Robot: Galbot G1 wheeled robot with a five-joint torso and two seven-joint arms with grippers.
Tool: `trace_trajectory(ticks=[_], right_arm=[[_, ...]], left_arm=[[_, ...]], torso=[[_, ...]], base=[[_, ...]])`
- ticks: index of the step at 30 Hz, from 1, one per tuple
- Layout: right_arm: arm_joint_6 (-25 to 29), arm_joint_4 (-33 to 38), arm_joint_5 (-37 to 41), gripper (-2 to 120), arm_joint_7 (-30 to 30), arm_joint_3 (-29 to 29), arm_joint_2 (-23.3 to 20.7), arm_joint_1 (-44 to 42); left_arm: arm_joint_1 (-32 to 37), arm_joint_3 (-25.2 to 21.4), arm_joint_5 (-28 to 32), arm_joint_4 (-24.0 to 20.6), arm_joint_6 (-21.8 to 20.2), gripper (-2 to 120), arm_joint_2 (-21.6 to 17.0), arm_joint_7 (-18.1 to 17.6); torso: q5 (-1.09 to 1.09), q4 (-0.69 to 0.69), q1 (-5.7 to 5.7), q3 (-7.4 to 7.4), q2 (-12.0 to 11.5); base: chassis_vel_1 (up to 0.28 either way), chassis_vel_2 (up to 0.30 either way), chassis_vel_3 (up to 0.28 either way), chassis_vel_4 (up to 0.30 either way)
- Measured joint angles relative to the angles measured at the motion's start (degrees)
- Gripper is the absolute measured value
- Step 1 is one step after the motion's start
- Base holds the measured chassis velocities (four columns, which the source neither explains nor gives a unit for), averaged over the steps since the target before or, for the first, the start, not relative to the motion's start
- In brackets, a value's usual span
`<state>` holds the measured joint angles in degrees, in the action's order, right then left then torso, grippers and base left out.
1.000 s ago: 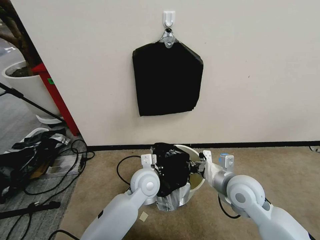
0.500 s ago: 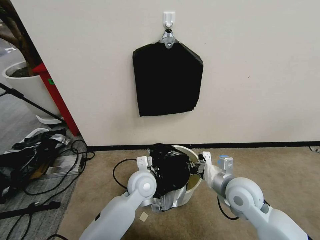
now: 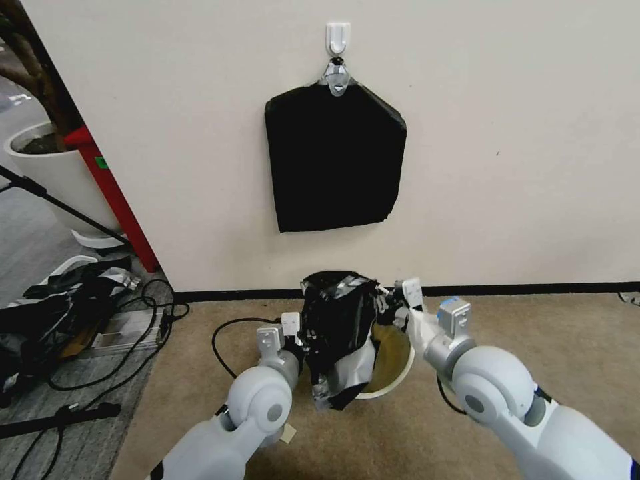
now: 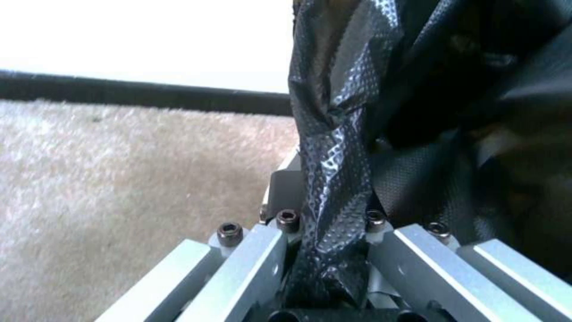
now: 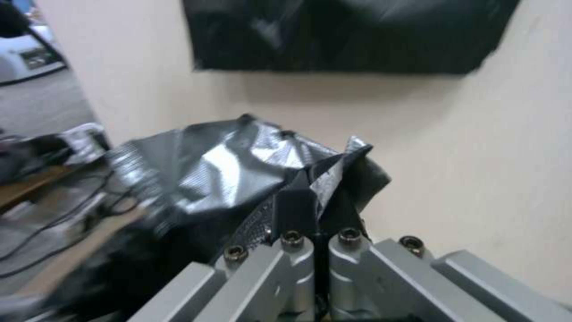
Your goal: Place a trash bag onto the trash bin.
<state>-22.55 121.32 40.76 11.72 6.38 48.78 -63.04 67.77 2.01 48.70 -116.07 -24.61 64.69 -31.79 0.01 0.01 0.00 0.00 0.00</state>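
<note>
Lifted since a second ago, the trash bag (image 3: 338, 333) hangs crumpled over the tilted trash bin (image 3: 395, 383) on the carpet. Left gripper (image 4: 325, 264) and right gripper (image 5: 316, 210) each pinch its rim. Behind, a black pack (image 3: 333, 160) hangs on the wall.

trash bin (image 3: 393, 373) half behind trash bag (image 3: 337, 327)

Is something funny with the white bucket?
Yes. The round cream-white plastic bin is tipped over toward the robot, showing its inside. The glossy black plastic trash bag is bunched on its left rim, pinched by the left hand and right hand.
</note>
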Motion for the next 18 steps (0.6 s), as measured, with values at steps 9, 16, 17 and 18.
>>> trace_trajectory(ticks=[9,16,17,18], right_arm=[[-0.10,-0.44,-1.38,0,-0.79,0.61,-8.22,3.80],[-2.56,-0.91,6.03,0,-1.70,1.04,-17.01,4.45],[-2.56,-0.91,6.03,0,-1.70,1.04,-17.01,4.45],[-2.74,-0.45,8.56,0,-2.21,2.09,-19.45,3.26]], left_arm=[[5.48,-3.47,-5.78,-4.28,3.31,3,-3.41,9.98],[9.31,-6.54,-7.30,-7.07,7.74,3,-4.95,17.73],[9.31,-6.54,-7.30,-7.07,7.74,3,-4.95,17.73],[10.29,-7.53,-6.67,-7.68,9.27,3,-5.25,19.17]], torso=[[0.00,-0.01,0.00,0.00,0.00],[0.00,-0.01,0.00,0.00,0.00],[0.00,-0.01,0.00,0.00,0.00],[-0.01,-0.01,0.00,0.00,0.00]], base=[[0.000,0.000,0.000,0.000],[0.000,0.000,0.000,0.000],[0.000,0.000,0.000,0.000],[0.000,0.000,0.000,0.000]])
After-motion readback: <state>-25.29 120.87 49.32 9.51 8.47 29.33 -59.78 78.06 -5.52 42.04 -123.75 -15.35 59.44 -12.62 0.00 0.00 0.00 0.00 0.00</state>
